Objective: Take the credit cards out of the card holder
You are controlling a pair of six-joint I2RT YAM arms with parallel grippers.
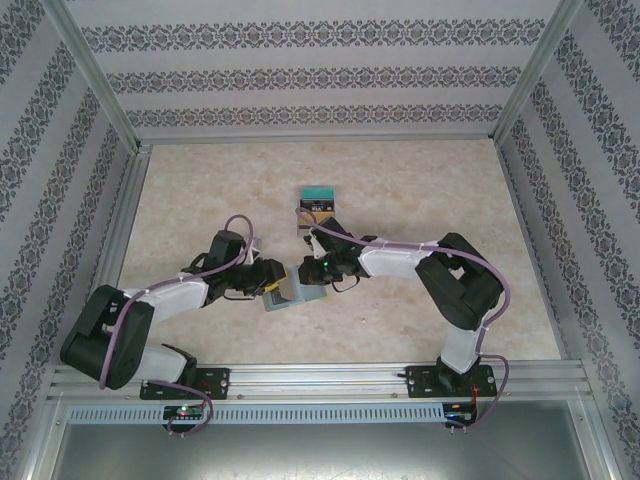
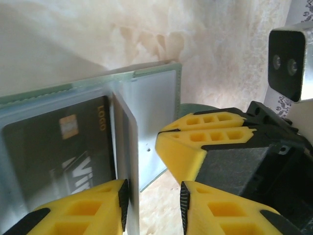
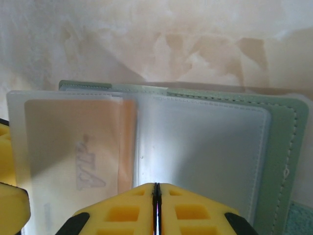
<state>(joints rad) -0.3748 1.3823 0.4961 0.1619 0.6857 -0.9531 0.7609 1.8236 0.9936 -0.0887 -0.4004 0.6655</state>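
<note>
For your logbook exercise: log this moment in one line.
left gripper: open around pocket leaf | right gripper: nearly shut over card holder | black card: inside

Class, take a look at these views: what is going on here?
Two robot arms are working on an open card holder in the middle of the table. The right gripper is nearly shut over its clear pockets. The left gripper, jaws apart, sits against another pocket. A black card and an orange card are in the pockets; some other cards are in a small box on the table beyond the arms.
</note>
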